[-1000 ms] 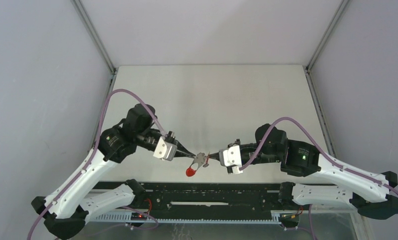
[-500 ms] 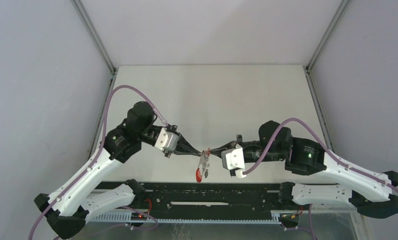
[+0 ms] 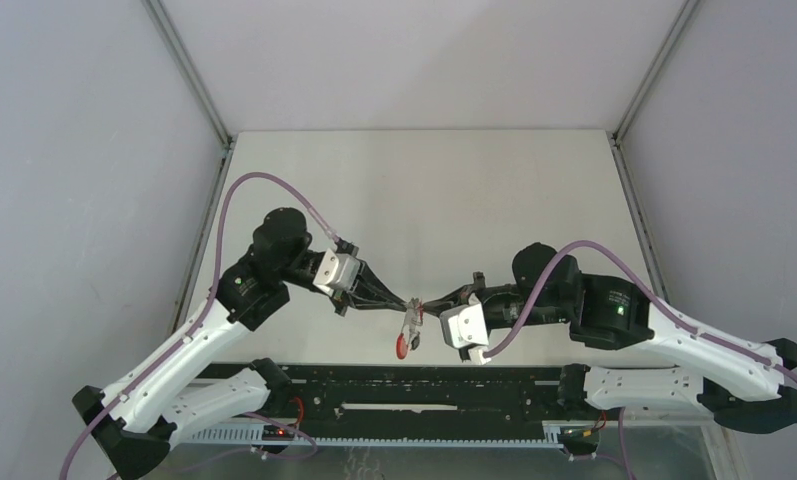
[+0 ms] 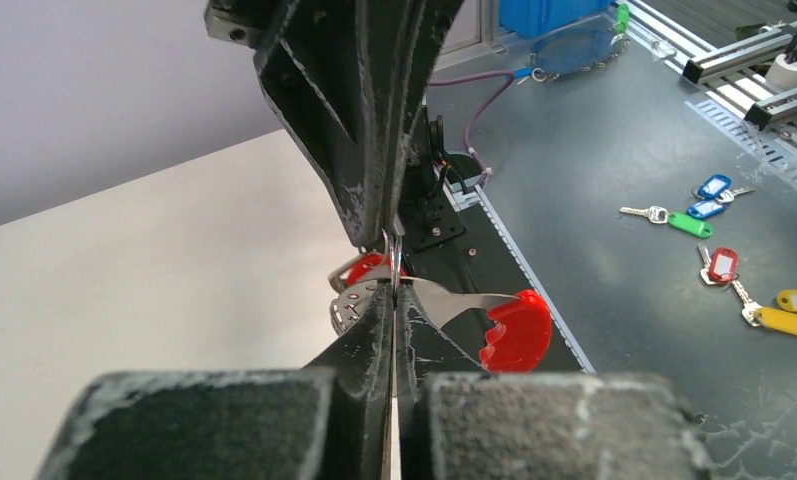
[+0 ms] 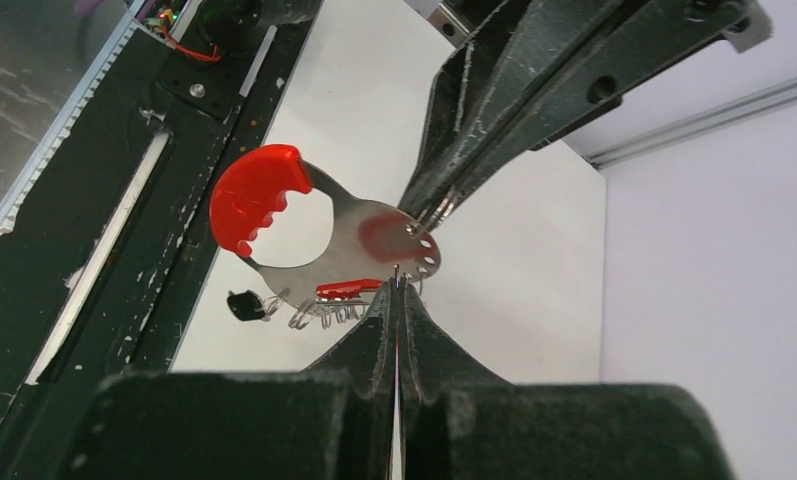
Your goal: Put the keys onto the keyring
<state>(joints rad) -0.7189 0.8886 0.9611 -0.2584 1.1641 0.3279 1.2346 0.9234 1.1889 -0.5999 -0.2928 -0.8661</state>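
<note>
Where the two arms meet, the left claw [image 3: 404, 302] has its fingers pressed together on the silver plate of the keyring [image 5: 346, 232], nipping it by the edge beside a cluster of small holes. The right claw [image 3: 424, 303], reaching in from the opposite side, is likewise closed tight, its tips at the plate's edge just below those holes; whether it has the plate itself, a thin wire loop or something else beside the edge there I cannot tell.

From the left claw's grip the keyring hangs clear of the table [image 3: 424, 190], its red arc [image 5: 254, 195] at the end away from the claws and lowest in the overhead view. A row of small metal loops [image 5: 319, 312] runs along one edge of the plate. Close against them sits the red tag [image 5: 349, 289], seen edge-on, and a black key head [image 5: 241, 305] at the end of the row. Whether either is threaded onto a loop is too small to make out.

All of this is over the near part of the table, about the middle from left to right, just far of the black rail [image 3: 424, 385]. Off beyond the rail, on a dark surface, lie spare keys [image 4: 719, 265] with blue, green, red and yellow tags.
</note>
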